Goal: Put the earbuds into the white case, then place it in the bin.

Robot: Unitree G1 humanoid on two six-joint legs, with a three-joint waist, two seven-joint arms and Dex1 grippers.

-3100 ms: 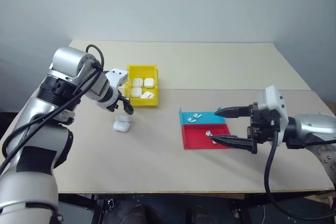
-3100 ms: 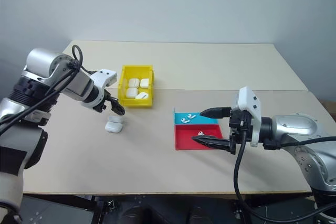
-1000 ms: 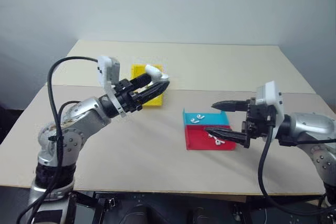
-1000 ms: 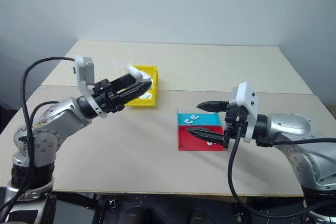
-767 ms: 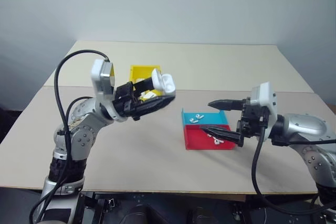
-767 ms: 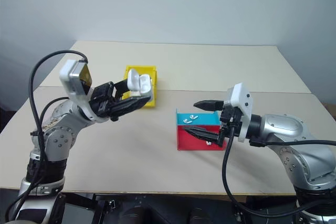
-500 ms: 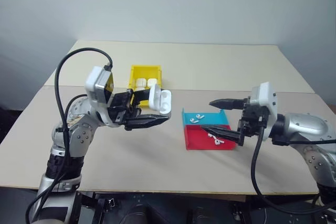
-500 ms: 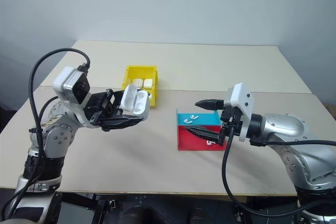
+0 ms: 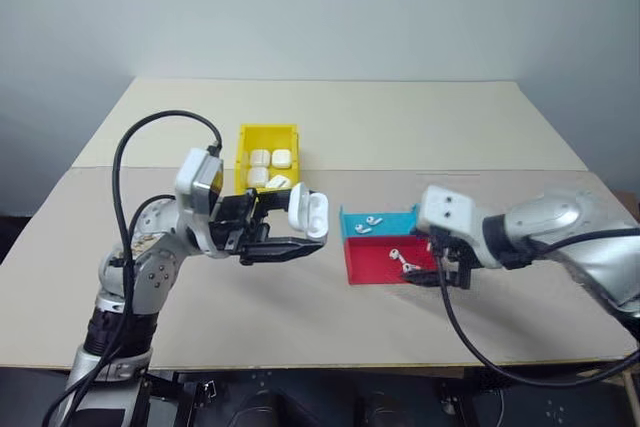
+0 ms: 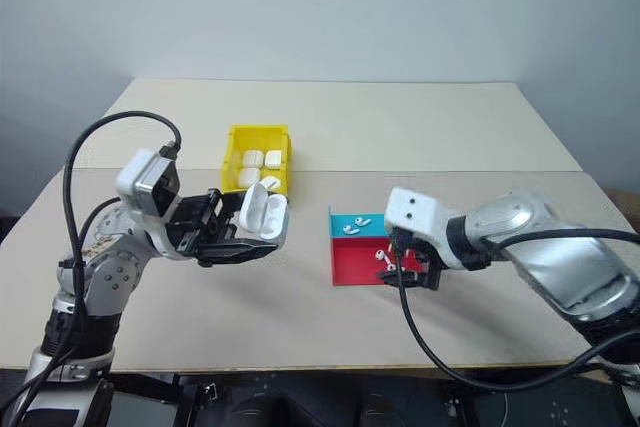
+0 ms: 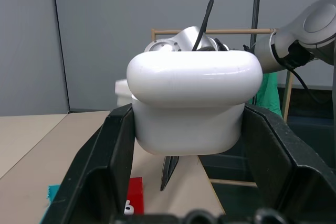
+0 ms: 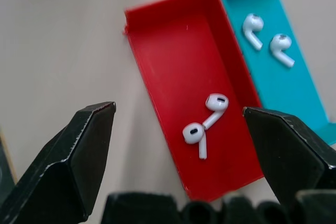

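Observation:
My left gripper (image 9: pixel 300 231) is shut on the white case (image 9: pixel 308 212), holding it in the air left of the tray and pointing right. In the left wrist view the case (image 11: pixel 194 106) sits between the two black fingers (image 11: pixel 100 171). My right gripper (image 12: pixel 178 111) is open and tilted down over the tray's red half, where two earbuds (image 12: pixel 205 125) lie below and between its fingers, untouched. Two more earbuds (image 12: pixel 268 38) lie in the teal half. The yellow bin (image 9: pixel 245 152) stands behind the left gripper.
The bin holds several white cases (image 9: pixel 270 167). The shallow teal-and-red tray (image 9: pixel 362 259) lies mid-table between the two grippers. Bare table stretches in front of the tray and at the far side behind it.
My left gripper has risen, drawn back and turned right with the case in it. My right gripper has tipped downward and moved in over the red half of the tray.

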